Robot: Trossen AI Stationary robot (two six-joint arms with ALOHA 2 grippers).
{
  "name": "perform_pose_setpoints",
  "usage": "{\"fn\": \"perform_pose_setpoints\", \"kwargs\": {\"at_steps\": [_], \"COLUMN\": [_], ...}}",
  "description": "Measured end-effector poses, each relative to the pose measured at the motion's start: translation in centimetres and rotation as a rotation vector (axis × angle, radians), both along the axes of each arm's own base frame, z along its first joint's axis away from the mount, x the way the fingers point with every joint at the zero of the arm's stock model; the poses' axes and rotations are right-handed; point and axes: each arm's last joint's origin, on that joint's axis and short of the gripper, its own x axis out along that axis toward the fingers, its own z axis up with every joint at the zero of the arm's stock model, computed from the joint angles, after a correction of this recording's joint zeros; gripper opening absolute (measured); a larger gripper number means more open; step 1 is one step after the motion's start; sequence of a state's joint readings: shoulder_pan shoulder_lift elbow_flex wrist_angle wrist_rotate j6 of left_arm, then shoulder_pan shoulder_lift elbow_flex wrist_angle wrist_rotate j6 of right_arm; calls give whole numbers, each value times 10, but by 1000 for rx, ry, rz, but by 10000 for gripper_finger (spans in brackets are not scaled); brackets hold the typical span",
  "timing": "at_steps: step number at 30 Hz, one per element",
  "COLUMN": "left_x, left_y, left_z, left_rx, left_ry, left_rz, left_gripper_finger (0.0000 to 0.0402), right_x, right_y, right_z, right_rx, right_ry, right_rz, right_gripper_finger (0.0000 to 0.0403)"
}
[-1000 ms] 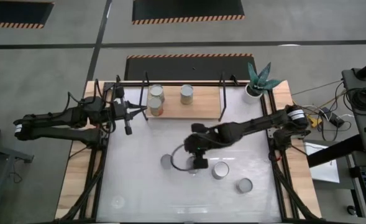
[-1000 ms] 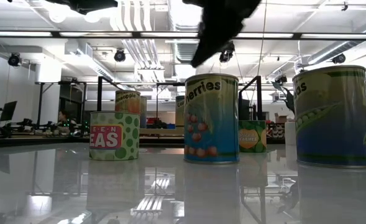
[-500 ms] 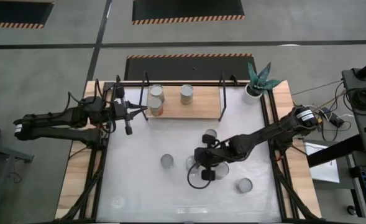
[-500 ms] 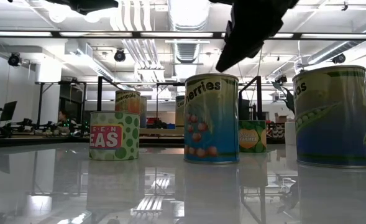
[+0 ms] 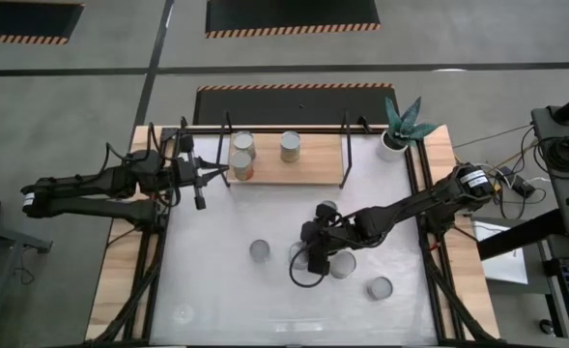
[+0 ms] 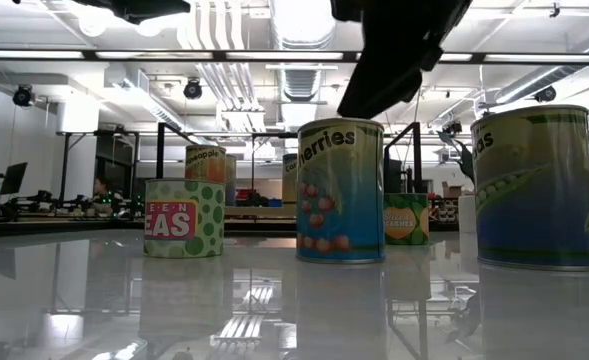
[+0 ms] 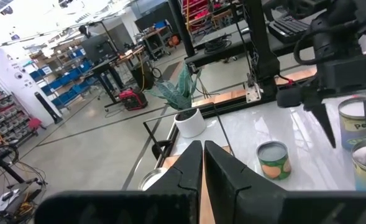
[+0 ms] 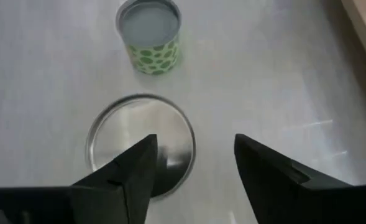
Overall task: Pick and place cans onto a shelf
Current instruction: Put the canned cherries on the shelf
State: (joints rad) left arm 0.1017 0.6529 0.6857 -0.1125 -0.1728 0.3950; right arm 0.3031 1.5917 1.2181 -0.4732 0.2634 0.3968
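- We see the right hand (image 5: 315, 259) low over the middle of the white tabletop (image 5: 216, 290), its fingers (image 8: 136, 168) about half open.
- In the right wrist view a can (image 8: 140, 144) lies straight below the hand, its silver lid showing between the two fingers; neither finger visibly touches it.
- A green-dotted can (image 8: 150, 35) stands apart from that hand, beyond the fingertips; in the high view it sits at the hand's 9 o'clock (image 5: 259, 250).
- Another can (image 5: 342, 264) is just beside the hand at 3 o'clock, one more (image 5: 380, 287) farther off at 4 o'clock, and one (image 5: 327, 209) at 12 o'clock.
- The shelf (image 5: 308, 169) lies at the tabletop's 12 o'clock edge with three cans on it: two (image 5: 242, 145) close together at its left end, one (image 5: 290, 146) near the middle.
- The left hand (image 5: 213, 172) waits at the shelf's left end, fingers (image 7: 189, 163) nearly closed and holding nothing.
- A potted plant (image 5: 398, 126) stands at the shelf's 3 o'clock.
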Motion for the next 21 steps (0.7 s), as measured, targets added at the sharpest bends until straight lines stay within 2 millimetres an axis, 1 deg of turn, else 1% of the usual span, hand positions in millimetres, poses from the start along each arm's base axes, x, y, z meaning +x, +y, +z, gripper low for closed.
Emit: {"fn": "perform_pose_setpoints", "kwargs": {"at_steps": [3, 5, 10, 15, 21], "left_x": [0, 0, 0, 0, 0], "left_y": [0, 0, 0, 0, 0], "left_z": [0, 0, 0, 0, 0], "left_rx": [-1, -6, -11, -13, -16], "left_ry": [0, -1, -3, -3, -5], "left_rz": [0, 1, 1, 1, 2], "left_gripper_finger": [0, 0, 0, 0, 0], "right_x": [1, 1, -1, -2, -5], "right_y": [-3, -4, -4, -4, -5], "right_z": [-7, -13, -26, -35, -44], "right_rx": [15, 21, 38, 66, 81], "right_ry": [-29, -49, -84, -150, -182], "right_rz": [-16, -17, -15, -18, -31], "right_gripper_finger": [208, 203, 171, 115, 24]}}
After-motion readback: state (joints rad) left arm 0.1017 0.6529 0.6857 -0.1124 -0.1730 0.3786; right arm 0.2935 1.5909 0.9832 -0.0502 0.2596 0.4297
